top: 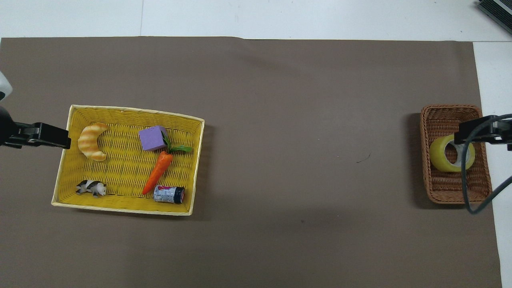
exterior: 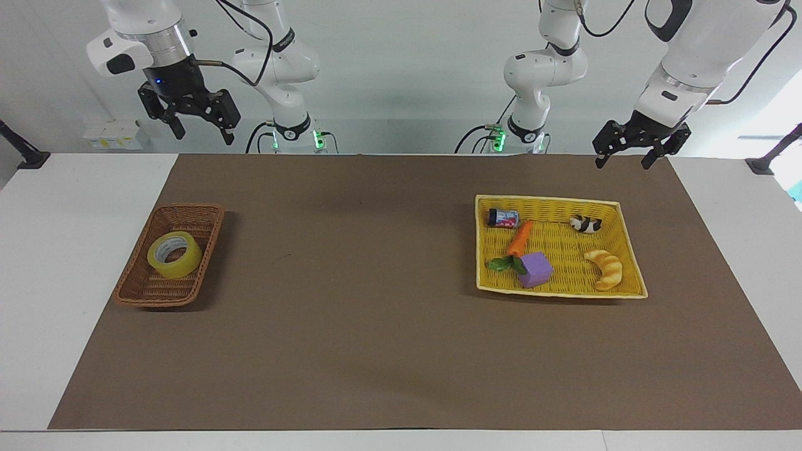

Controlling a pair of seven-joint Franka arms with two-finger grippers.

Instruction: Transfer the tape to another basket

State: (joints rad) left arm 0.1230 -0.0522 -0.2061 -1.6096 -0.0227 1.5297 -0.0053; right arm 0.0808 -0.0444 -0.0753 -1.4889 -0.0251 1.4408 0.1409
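The tape point(exterior: 174, 254) lies in the brown basket point(exterior: 207, 220) at the mat's point(exterior: 376, 351) right-arm end. The right gripper point(exterior: 190, 116), fingers apart and empty, hangs high above the brown basket's end of the mat; the left gripper point(exterior: 640, 143), also apart, waits over the corner by the yellow basket point(exterior: 482, 244). A careless reach could snag the low wicker rim and drag the basket. The mat's middle is wide open.

The white tabletop point(exterior: 75, 250) carries a brown mat point(exterior: 376, 326) over most of its surface, and on the mat sit the dark wicker basket point(exterior: 145, 289) toward the right arm's end and a yellow woven basket point(exterior: 557, 292) toward the left arm's end, well apart.
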